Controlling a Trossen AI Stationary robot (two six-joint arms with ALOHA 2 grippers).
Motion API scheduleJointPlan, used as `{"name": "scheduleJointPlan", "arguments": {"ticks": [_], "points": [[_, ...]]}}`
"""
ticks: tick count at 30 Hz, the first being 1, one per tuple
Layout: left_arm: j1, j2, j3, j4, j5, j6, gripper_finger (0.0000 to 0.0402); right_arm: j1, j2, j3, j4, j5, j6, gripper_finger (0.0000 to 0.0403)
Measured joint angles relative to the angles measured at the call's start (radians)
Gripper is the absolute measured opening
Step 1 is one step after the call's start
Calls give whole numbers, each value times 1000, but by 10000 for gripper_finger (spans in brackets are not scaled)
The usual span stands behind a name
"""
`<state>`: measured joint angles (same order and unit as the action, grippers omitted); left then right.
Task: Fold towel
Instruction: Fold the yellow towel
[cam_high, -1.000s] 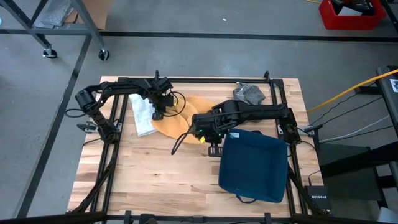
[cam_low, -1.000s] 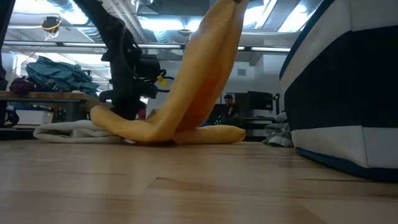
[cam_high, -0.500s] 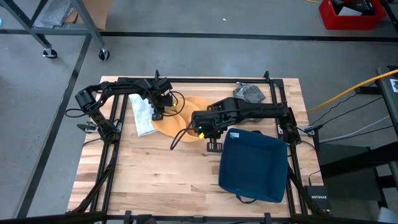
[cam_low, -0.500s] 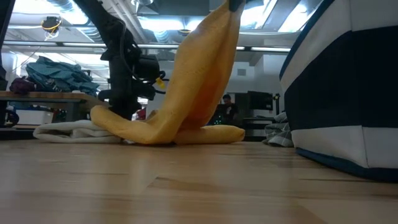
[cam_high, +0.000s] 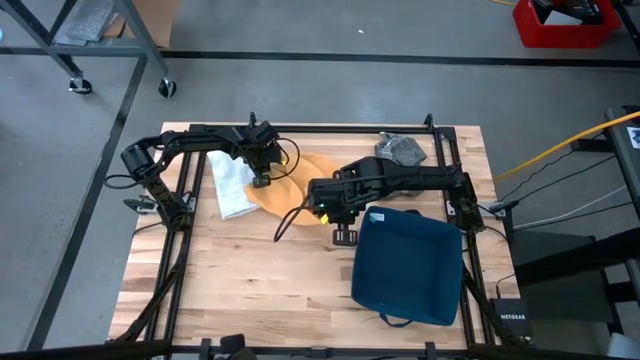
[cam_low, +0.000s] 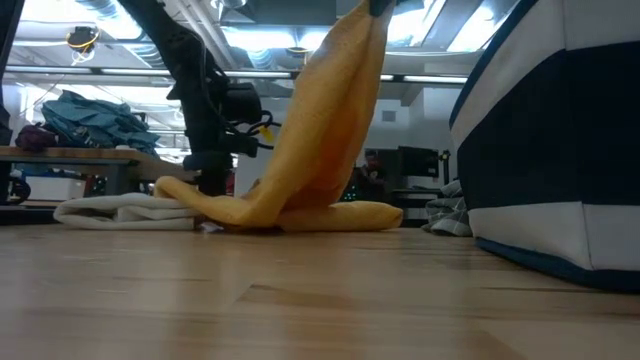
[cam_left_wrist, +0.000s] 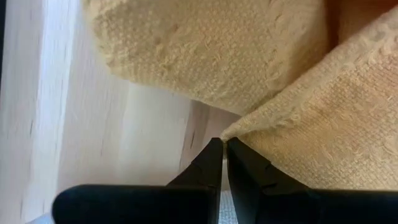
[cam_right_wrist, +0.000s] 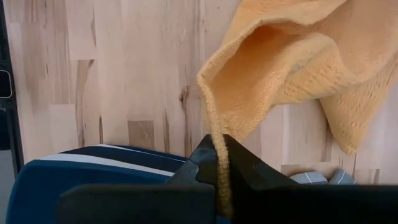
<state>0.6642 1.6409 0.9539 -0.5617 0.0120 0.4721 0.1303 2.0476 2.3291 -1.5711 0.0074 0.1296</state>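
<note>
Table (cam_high: 250, 290): wooden, framed by dark rails.
Blue bag (cam_high: 408, 265): near right corner, just beside the right arm.
White cloth (cam_high: 230, 185): left side, touching the towel's edge.
Grey cloth (cam_high: 401, 150): far right, apart.
Towel (cam_low: 320, 130): yellow terry, middle of the far half; one corner raised high, the rest trailing to the wood.
Right gripper (cam_right_wrist: 217, 163): clenched on the raised edge.
Left gripper (cam_left_wrist: 224, 148): clenched on a low corner near the white cloth.

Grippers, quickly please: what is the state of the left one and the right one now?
Left gripper: closed, pinching a corner of the yellow towel near the table.
Right gripper: closed on the yellow towel's edge, holding it raised.
</note>
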Motion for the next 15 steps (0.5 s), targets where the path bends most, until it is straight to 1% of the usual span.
{"name": "scheduleJointPlan", "arguments": {"ticks": [8, 12, 15], "points": [[2, 0, 0, 49, -1, 31, 15, 0, 0, 0, 0, -3, 21, 12], [2, 3, 1, 96, -1, 33, 15, 0, 0, 0, 0, -38, 36, 12], [2, 24, 1, 105, -14, 63, 20, 0, 0, 0, 0, -49, 49, 12]]}}
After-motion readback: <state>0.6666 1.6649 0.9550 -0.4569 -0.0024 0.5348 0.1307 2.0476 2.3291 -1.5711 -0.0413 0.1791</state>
